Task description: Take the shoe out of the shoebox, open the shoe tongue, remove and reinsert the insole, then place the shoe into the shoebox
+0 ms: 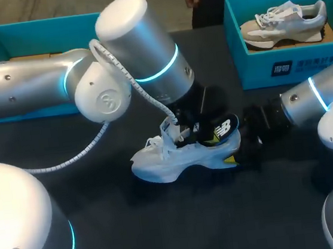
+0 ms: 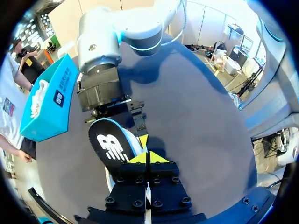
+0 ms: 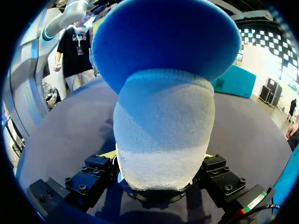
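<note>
Teal card left shoebox: contents mostly hidden. My left gripper: tips pressed together by flat black insole, can't tell if pinched. White knit shoe on table, heel clamped in my right gripper. Right shoebox: beige shoe.

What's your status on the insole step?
Left gripper shut beside insole, grip unclear. Right gripper shut on shoe heel. Insole partly out. Nothing blocking.
</note>
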Robot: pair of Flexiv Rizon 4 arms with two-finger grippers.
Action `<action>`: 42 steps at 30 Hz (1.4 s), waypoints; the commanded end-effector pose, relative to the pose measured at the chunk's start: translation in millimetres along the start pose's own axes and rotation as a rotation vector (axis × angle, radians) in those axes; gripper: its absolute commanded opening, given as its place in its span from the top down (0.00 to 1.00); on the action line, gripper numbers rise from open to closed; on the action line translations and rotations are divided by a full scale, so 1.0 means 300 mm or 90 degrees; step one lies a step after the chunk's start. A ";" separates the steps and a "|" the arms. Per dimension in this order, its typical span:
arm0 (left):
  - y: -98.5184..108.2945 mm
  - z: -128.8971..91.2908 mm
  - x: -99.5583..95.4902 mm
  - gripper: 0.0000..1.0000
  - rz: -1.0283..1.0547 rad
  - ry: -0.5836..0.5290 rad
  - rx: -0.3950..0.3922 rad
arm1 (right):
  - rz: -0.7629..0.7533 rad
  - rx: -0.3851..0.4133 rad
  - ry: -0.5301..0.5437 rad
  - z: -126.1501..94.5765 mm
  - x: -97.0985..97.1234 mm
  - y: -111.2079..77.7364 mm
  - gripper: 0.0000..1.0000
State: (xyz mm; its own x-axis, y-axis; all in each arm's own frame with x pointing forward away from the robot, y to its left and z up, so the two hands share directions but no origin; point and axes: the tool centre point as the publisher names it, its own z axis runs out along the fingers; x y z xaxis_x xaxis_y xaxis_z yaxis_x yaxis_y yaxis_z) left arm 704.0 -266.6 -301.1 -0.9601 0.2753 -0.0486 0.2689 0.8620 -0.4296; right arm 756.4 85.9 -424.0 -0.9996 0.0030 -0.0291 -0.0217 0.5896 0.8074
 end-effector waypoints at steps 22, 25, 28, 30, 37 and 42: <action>0.003 -0.215 0.088 1.00 0.006 -0.080 -0.023 | 0.000 0.002 0.001 0.020 -0.002 -0.005 1.00; 0.009 -0.212 0.082 1.00 -0.002 -0.096 -0.023 | 0.000 0.002 0.001 0.020 -0.002 -0.005 1.00; 0.017 -0.202 0.075 1.00 -0.011 -0.121 -0.019 | 0.000 0.002 0.001 0.020 -0.002 -0.005 1.00; 0.023 -0.191 0.071 1.00 -0.018 -0.142 -0.011 | 0.000 0.002 0.001 0.020 -0.002 -0.005 1.00; 0.039 -0.154 0.041 1.00 -0.044 -0.170 0.005 | 0.000 0.002 0.001 0.020 -0.002 -0.005 1.00; 0.042 -0.133 0.027 1.00 -0.053 -0.164 0.005 | 0.000 0.002 0.001 0.020 -0.002 -0.005 1.00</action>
State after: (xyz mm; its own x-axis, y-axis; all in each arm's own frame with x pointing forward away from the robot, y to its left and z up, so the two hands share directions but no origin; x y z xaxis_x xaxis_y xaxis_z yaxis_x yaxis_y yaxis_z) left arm 699.0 -234.1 -266.2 -0.9661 0.0801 -0.2455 0.1854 0.8769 -0.4435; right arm 756.5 85.9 -424.1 -0.9996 0.0031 -0.0291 -0.0217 0.5896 0.8074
